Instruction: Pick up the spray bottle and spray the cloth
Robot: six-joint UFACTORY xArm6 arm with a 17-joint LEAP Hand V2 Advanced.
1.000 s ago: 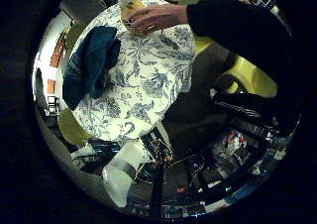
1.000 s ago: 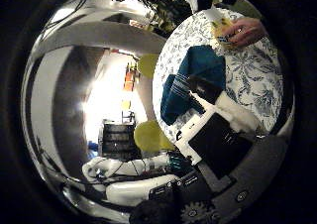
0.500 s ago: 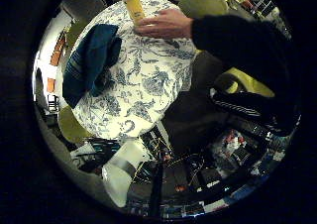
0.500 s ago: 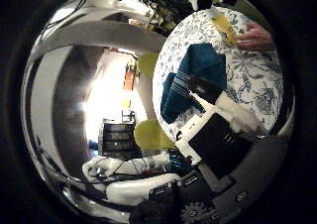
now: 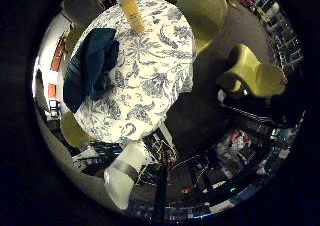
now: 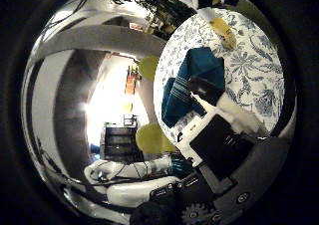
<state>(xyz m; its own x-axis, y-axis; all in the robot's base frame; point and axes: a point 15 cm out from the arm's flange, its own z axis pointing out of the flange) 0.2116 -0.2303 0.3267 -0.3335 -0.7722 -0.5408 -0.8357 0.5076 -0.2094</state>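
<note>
Yellow plastic spray bottle [image 5: 131, 12] stands on the round floral-clothed table [image 5: 150, 71], at one o'clock from the crumpled teal cloth [image 5: 90, 66]. White-and-black hand [image 6: 224, 130] hovers above, fingers relaxed, empty.

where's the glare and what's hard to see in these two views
Thumb side view: a blown-out bright doorway washes out the room beside the table; the hand blocks part of the teal cloth. Little finger side view: room dim, the spray bottle sits stretched near the edge.

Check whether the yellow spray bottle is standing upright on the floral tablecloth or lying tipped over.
Upright. The yellow spray bottle stands on its base on the round table's floral tablecloth, white nozzle on top, apart from the crumpled dark teal cloth.
</note>
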